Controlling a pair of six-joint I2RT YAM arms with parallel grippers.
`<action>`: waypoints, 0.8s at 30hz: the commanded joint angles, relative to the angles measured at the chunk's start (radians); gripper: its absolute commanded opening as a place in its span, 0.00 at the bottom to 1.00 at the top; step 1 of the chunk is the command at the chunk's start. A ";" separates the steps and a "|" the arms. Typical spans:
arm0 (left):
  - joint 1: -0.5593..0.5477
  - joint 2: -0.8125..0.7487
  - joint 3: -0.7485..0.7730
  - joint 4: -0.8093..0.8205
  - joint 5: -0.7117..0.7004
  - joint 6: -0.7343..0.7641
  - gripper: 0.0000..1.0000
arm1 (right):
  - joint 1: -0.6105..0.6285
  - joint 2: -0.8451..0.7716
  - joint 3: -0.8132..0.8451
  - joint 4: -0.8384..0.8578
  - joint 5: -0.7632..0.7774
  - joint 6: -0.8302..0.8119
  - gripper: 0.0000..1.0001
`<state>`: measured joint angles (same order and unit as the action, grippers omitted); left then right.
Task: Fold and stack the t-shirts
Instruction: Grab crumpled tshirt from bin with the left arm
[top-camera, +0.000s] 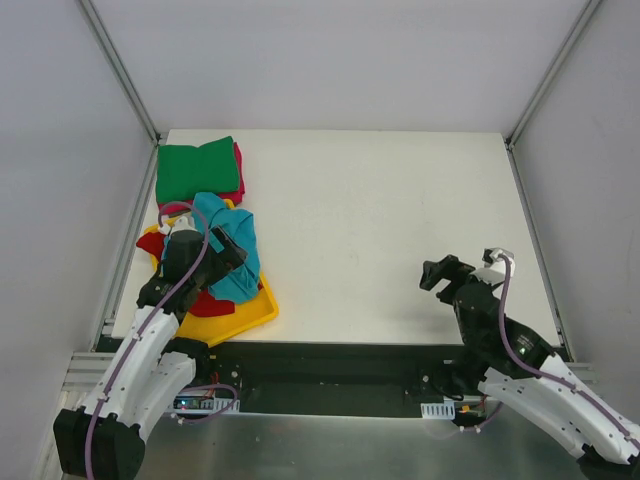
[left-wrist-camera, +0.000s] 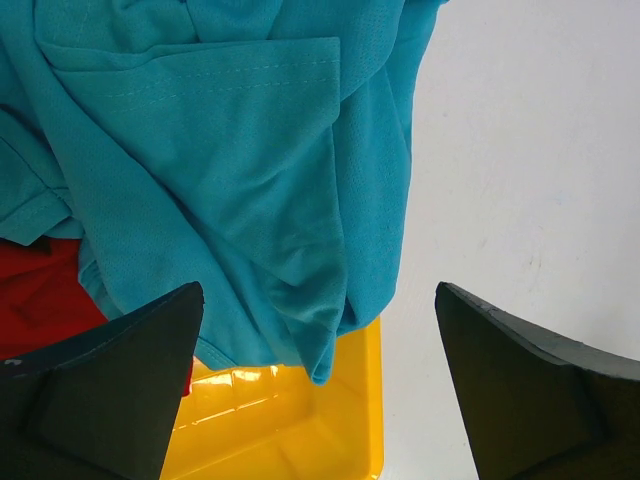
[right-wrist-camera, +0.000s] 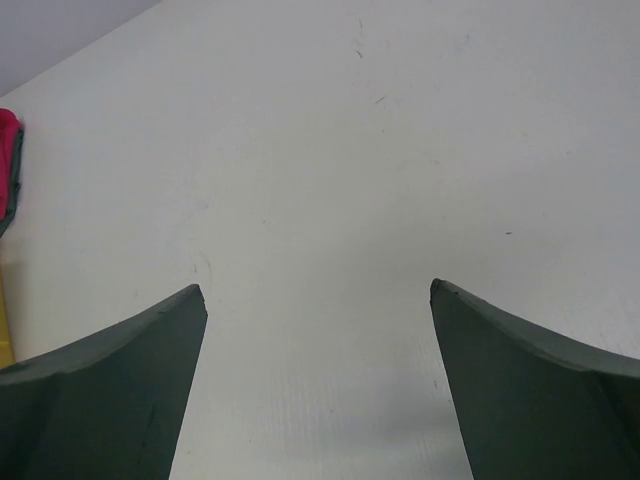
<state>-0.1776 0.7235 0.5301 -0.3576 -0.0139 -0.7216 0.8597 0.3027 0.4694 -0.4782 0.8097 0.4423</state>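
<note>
White table (top-camera: 400, 220), teal shirt (left-wrist-camera: 220, 170) draped over yellow tray (top-camera: 250, 315) (red shirt (left-wrist-camera: 40, 290) beneath), left and right jaws parted

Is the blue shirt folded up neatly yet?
No, the soft teal-blue cloth t-shirt lies crumpled and bunched, partly over the yellow plastic tray.

The blue-green t-shirt (left-wrist-camera: 200, 160) is plain all over. The green t-shirt (top-camera: 195, 172) is plain too. The pink t-shirt (top-camera: 240, 170) is bright pink. The red t-shirt (left-wrist-camera: 40, 290) is deep red. The tray (left-wrist-camera: 300, 420) is shiny yellow. The table (top-camera: 400, 220) is white. The left arm (top-camera: 145, 365) and the right arm (top-camera: 550, 390) are white and black, with purple wires (top-camera: 503, 300)
</note>
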 joint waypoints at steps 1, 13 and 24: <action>-0.007 -0.030 0.021 -0.004 -0.044 0.018 0.99 | 0.001 -0.045 -0.018 -0.039 0.040 0.009 0.96; -0.007 0.034 -0.021 0.029 -0.023 0.014 0.86 | -0.001 0.099 0.011 0.006 -0.030 -0.022 0.96; -0.007 0.232 -0.007 0.127 0.000 0.045 0.58 | 0.001 0.176 0.011 0.073 -0.064 -0.051 0.96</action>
<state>-0.1776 0.9180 0.5240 -0.2939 -0.0162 -0.6971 0.8597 0.4725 0.4488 -0.4572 0.7502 0.4129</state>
